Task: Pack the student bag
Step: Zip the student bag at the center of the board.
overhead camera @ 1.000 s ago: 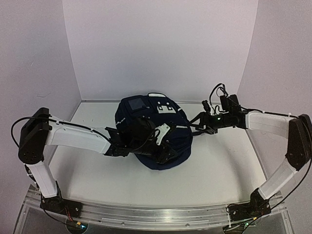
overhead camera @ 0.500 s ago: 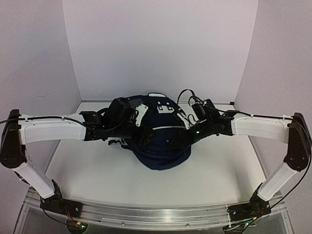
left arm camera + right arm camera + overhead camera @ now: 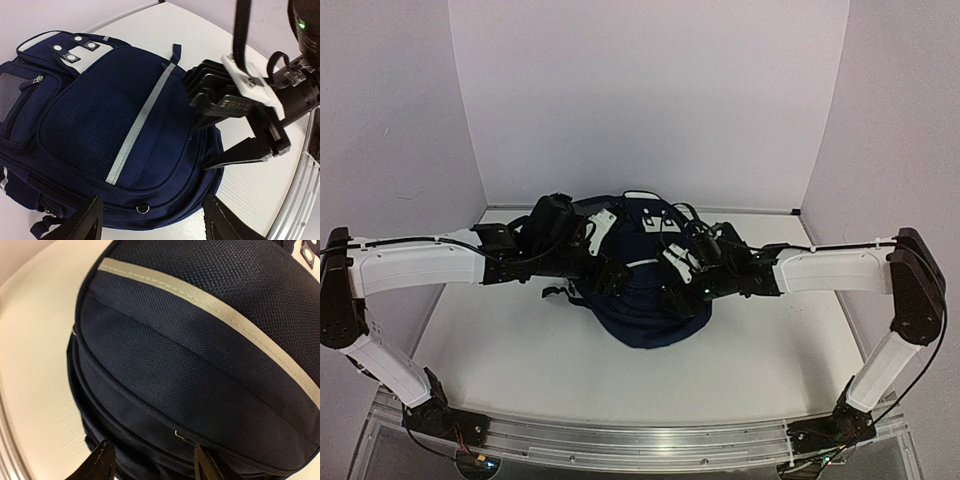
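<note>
The student bag (image 3: pixel 650 322) is a navy backpack with grey stripes, lying front side up in the middle of the table. My left gripper (image 3: pixel 618 278) hangs over its left half and my right gripper (image 3: pixel 670 285) over its right half. In the left wrist view the left gripper (image 3: pixel 152 226) is open above the bag (image 3: pixel 125 125), near a small metal ring (image 3: pixel 142 208) on its lower rim. The right gripper (image 3: pixel 235 155) points at the bag's edge there. In the right wrist view the right gripper (image 3: pixel 152 467) stands open just over a zip seam (image 3: pixel 182 435) of the bag (image 3: pixel 200 340).
The white table (image 3: pixel 770 345) is walled in white at the back and on both sides. An aluminium rail (image 3: pixel 640 447) with both arm bases runs along the near edge. A dark strap (image 3: pixel 552 293) trails from the bag's left side.
The right arm has swung in from the bag's right side to over its front. The left arm has lifted back and left, its gripper a little wider; the right jaws have narrowed slightly.
</note>
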`<state>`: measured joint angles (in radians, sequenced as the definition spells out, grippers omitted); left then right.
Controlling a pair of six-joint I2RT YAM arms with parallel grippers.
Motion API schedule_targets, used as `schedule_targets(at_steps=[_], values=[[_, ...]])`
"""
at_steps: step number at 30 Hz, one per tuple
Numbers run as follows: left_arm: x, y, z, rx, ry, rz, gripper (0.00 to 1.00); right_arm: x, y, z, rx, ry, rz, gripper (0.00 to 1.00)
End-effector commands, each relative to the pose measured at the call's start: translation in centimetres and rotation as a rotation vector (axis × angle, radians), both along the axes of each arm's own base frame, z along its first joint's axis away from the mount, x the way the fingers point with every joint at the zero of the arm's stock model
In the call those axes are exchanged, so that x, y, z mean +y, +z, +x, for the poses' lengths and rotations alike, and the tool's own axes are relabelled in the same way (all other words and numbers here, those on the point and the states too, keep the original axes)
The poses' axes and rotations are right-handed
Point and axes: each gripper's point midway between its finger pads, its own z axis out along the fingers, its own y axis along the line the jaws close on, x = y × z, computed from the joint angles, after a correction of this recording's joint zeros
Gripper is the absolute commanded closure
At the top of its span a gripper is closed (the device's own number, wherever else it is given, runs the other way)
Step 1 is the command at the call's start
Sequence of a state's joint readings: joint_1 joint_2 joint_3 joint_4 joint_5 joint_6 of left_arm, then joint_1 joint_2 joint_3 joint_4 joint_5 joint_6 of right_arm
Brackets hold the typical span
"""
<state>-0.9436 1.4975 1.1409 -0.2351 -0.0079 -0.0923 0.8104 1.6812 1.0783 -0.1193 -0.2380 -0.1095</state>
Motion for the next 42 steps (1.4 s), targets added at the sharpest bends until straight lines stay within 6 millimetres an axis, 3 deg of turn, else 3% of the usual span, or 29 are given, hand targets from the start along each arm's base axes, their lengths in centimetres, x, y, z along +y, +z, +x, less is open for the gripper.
schedule_targets(at_steps=[1,8,12,14,19,26,27,28,29,31,37,42], values=[[-0.7,0.0,-1.0,-0.075,-0.133,0.02,0.31,-0.3,-0.9,2.1,-0.117,-0.019,-0.042,0.53],[-0.2,-0.7,-1.8,-0.289,-0.3,0.098,0.33,-1.0,-1.8,2.9,-0.141,-0.048,-0.089,0.77],[-0.3,-2.2,-1.1,-0.332,-0.338,0.199,0.34,-0.8,-1.0,3.2,-0.159,-0.064,-0.063,0.97],[-0.6,-2.8,-0.9,-0.359,-0.376,0.235,0.36,-0.8,-0.5,3.1,-0.163,-0.067,-0.049,1.0],[-2.1,-2.3,-0.4,-0.47,-0.438,0.287,0.38,-0.8,1.4,2.2,-0.156,-0.06,0.009,1.0],[-3.2,-3.6,0.3,-0.546,-0.513,0.406,0.41,-1.0,1.3,1.7,-0.156,-0.044,0.009,1.0],[-3.2,-3.6,0.5,-0.553,-0.507,0.414,0.41,-0.9,1.4,1.6,-0.152,-0.036,0.014,0.91],[-3.1,-3.6,0.8,-0.558,-0.492,0.427,0.41,-0.8,1.4,1.5,-0.147,-0.033,0.018,0.74],[-3.1,-3.6,0.9,-0.56,-0.49,0.429,0.41,-0.7,1.3,1.5,-0.143,-0.031,0.02,0.66],[-3.1,-3.4,0.9,-0.563,-0.484,0.425,0.41,-0.4,0.9,1.7,-0.131,-0.034,0.02,0.6],[-3.0,-2.9,0.8,-0.565,-0.47,0.406,0.41,0.0,0.0,2.7,-0.14,-0.061,0.014,0.54],[-3.0,-3.4,0.5,-0.555,-0.483,0.405,0.41,-0.6,-0.5,4.7,-0.196,-0.151,-0.008,0.64]])
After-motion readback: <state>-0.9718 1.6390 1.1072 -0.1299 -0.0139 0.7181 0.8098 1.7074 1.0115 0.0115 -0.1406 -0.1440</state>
